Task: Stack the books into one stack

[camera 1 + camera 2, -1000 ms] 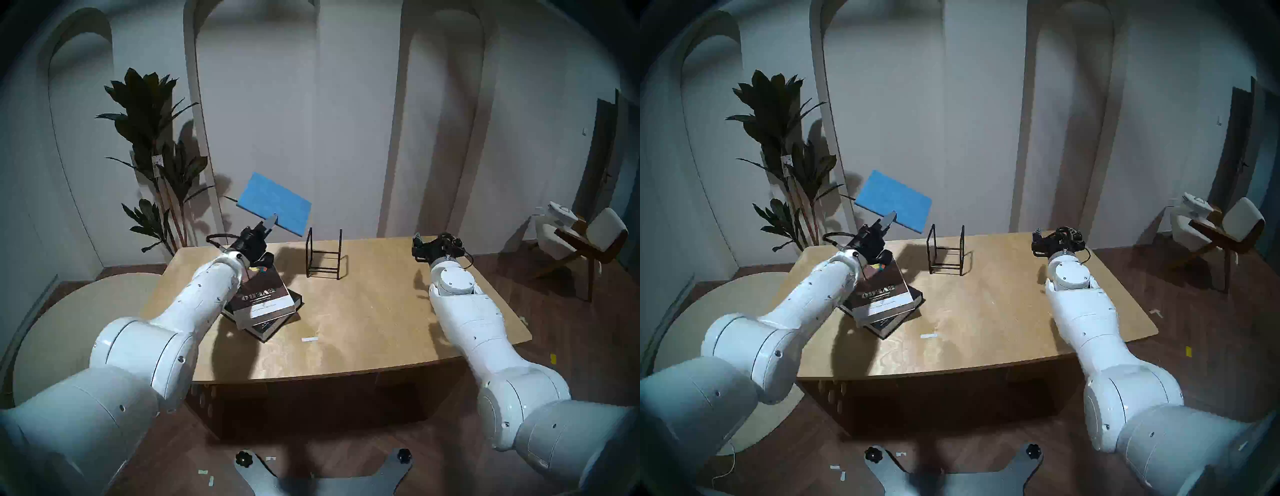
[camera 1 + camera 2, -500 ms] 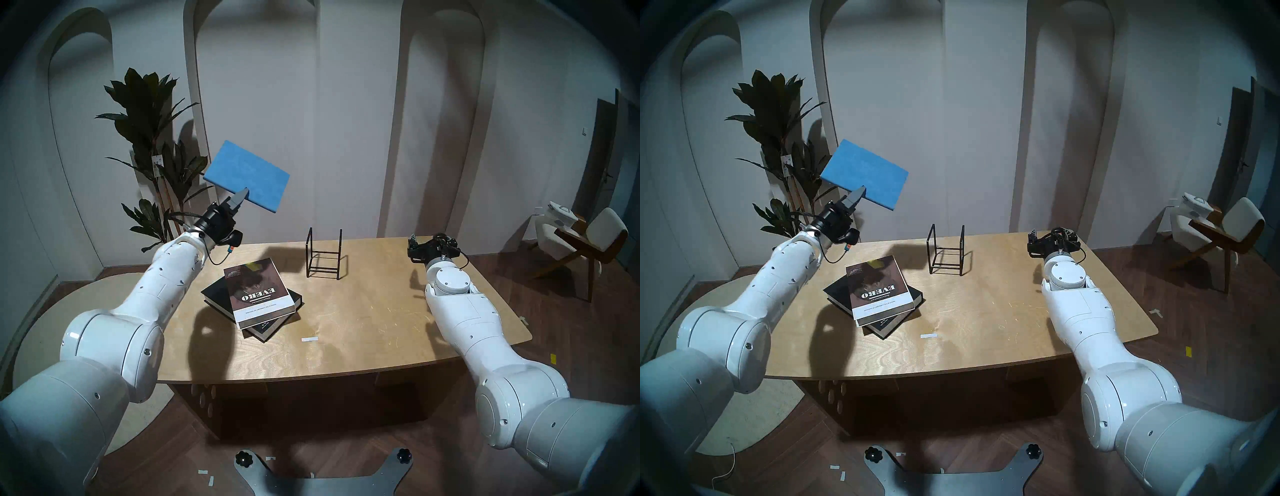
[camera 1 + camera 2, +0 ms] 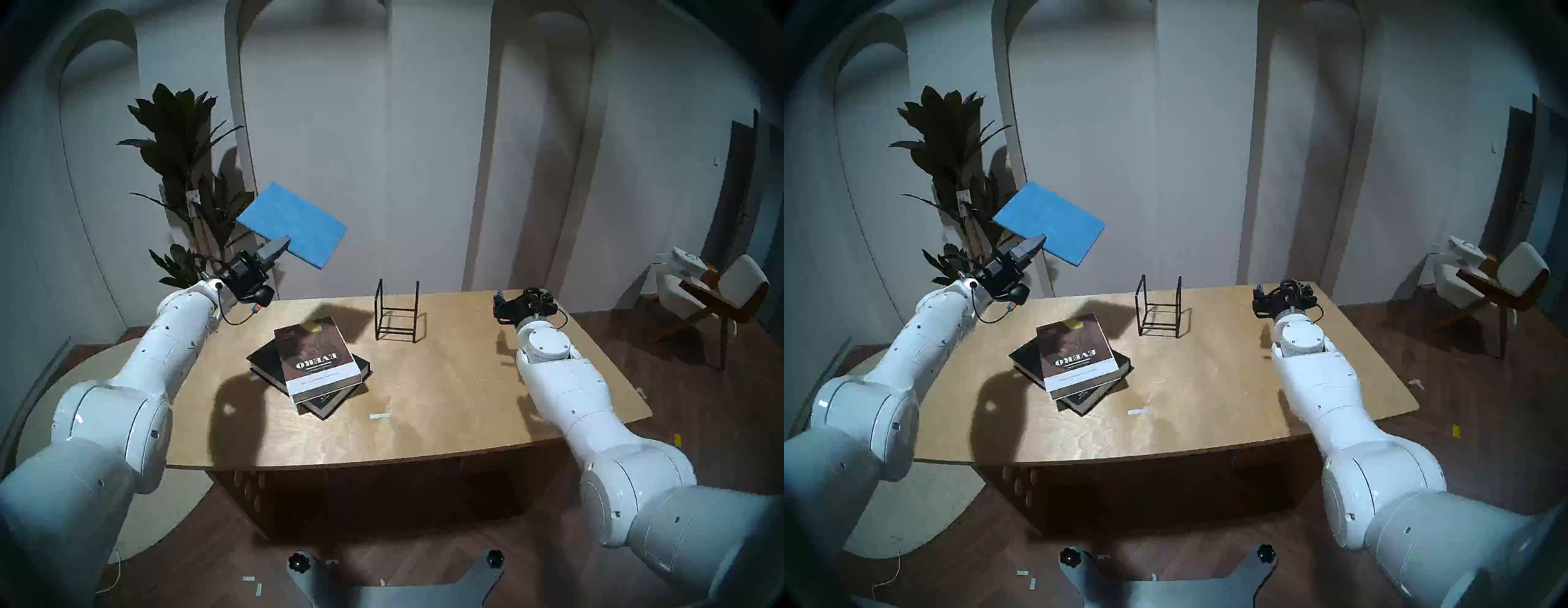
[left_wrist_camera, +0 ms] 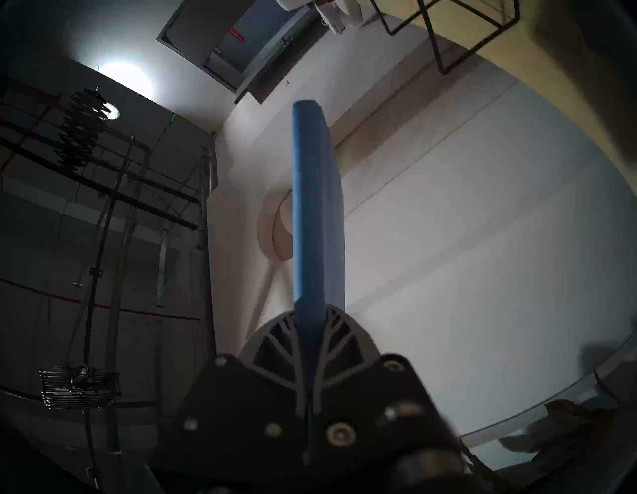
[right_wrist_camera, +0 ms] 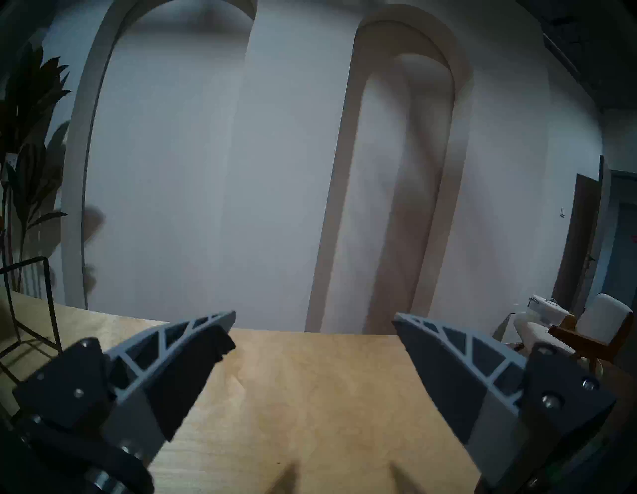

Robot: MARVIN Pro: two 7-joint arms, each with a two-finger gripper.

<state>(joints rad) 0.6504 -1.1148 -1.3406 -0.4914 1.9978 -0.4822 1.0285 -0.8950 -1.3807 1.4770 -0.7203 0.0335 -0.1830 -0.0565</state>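
Observation:
My left gripper (image 3: pixel 283 245) (image 3: pixel 1037 243) is shut on the thin blue book (image 3: pixel 292 223) (image 3: pixel 1049 221) and holds it high in the air, above the table's far left corner. In the left wrist view the blue book (image 4: pixel 315 207) shows edge-on between the fingers (image 4: pixel 272 348). The brown-covered book (image 3: pixel 316 358) (image 3: pixel 1076 353) lies askew on top of the black book (image 3: pixel 265 365) (image 3: pixel 1026 363) on the table's left half. My right gripper (image 3: pixel 500 303) (image 5: pixel 313 331) is open and empty over the far right of the table.
A black wire rack (image 3: pixel 396 312) (image 3: pixel 1159 308) stands at the back middle of the wooden table (image 3: pixel 445 403). A small white strip (image 3: pixel 379 416) lies in front of the books. A tall plant (image 3: pixel 186 187) stands behind the left corner, a chair (image 3: pixel 721 293) at far right.
My left arm swung left and lifted the blue book up and away from the rack, uncovering the two stacked books; it then lowered slightly. The right gripper drifted a little left.

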